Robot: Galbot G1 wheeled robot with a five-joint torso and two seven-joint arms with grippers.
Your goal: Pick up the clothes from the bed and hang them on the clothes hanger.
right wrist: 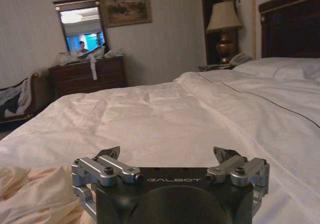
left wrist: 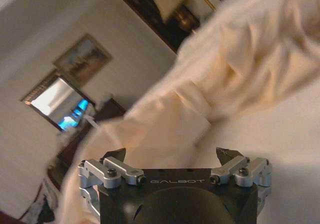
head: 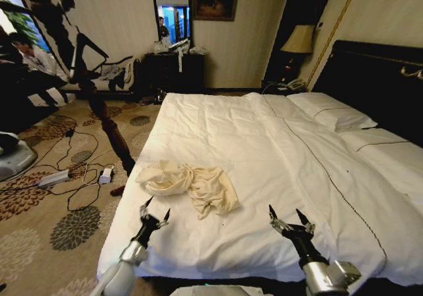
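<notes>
The bed (head: pixel 277 150) carries the clothes (head: pixel 192 185), a crumpled cream heap near its left foot edge, ready for lifting. The left pincer (head: pixel 154 211) hovers open just short of the heap, seemingly lined up to grasp; the right pincer (head: pixel 291 218) waits open over bare sheet.

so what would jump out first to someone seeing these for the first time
The cream garment lies crumpled on the white bed, near its foot and the robot's left side. Both grippers flank it with fingers open: the left gripper close beside the cloth, the right gripper over bare sheet farther right. On the patterned carpet left of the bed lies a tangle of cables.
</notes>
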